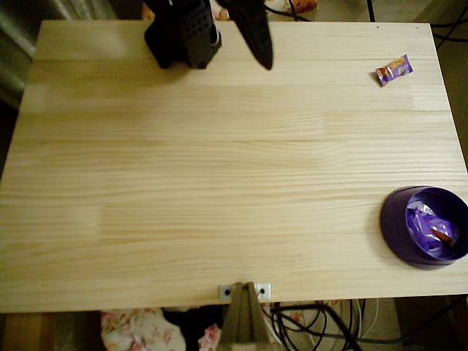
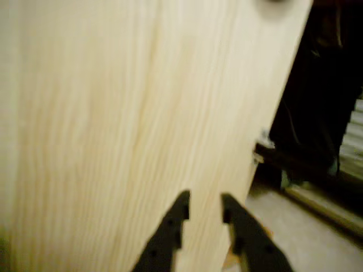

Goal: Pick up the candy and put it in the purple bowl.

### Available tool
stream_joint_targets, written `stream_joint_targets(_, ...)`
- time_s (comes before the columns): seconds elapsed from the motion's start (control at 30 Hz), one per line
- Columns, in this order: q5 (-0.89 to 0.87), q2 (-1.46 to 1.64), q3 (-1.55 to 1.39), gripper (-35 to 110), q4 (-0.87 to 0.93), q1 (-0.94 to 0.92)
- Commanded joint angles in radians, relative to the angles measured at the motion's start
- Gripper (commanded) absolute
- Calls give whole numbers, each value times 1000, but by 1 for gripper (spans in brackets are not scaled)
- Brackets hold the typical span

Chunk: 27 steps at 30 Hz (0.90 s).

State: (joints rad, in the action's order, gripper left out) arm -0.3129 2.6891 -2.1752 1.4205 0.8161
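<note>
Overhead, the purple bowl [image 1: 398, 230] runs off the right edge; the wrist view's table [image 2: 113, 113] is blurred

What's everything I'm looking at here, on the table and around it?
candy: one, shiny purple with an orange patch, far right corner of the table in the overhead view.
purple bowl: one, deep violet, right edge near the front.
crumpled wrapper: one, purple with a red-orange spot, inside the bowl.
table: one, pale wood planks.
metal bracket: one, silver, middle of the front edge.
cables: several, dark, on the floor below the front edge.
floral cloth: one, under the front edge.
arm base: one, black, far edge.
gripper: one, black, fingers slightly parted, empty, over bare wood.
</note>
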Motion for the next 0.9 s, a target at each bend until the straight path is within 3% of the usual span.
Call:
stream_joint_targets(0.0, 17, -8, 17, 11, -51, 101)
stream_joint_targets(0.13, 91, -46, -12, 11, -121, 192)
stream_joint_targets(0.53, 55, -334, -9, 26, -255, 402)
stream_joint_targets(0.87, -31, -589, 123, 27, -195, 423)
